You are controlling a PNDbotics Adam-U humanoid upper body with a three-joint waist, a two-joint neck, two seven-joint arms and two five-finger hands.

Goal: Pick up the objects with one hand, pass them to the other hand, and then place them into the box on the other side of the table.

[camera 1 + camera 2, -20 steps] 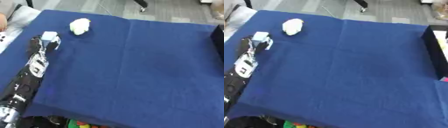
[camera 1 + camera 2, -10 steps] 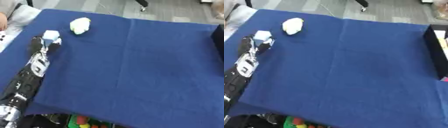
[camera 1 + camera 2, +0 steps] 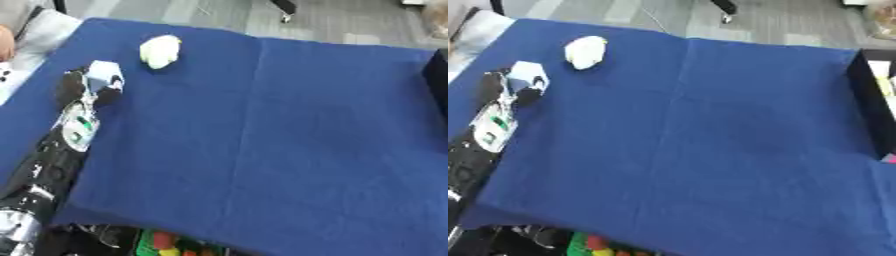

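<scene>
Left hand (image 3: 87, 86) is lying on the blue table (image 3: 306, 125), fingers curling around a small white-blue block (image 3: 103, 75). White lump (image 3: 159, 50) is sitting just beyond the hand, not touching.

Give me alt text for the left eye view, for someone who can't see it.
The left robot hand reaches over a blue cloth-covered table, its fingers around a small pale blue-white block. A whitish rounded object lies just beyond it near the far left corner, and the dark edge of a box shows at the right.
</scene>
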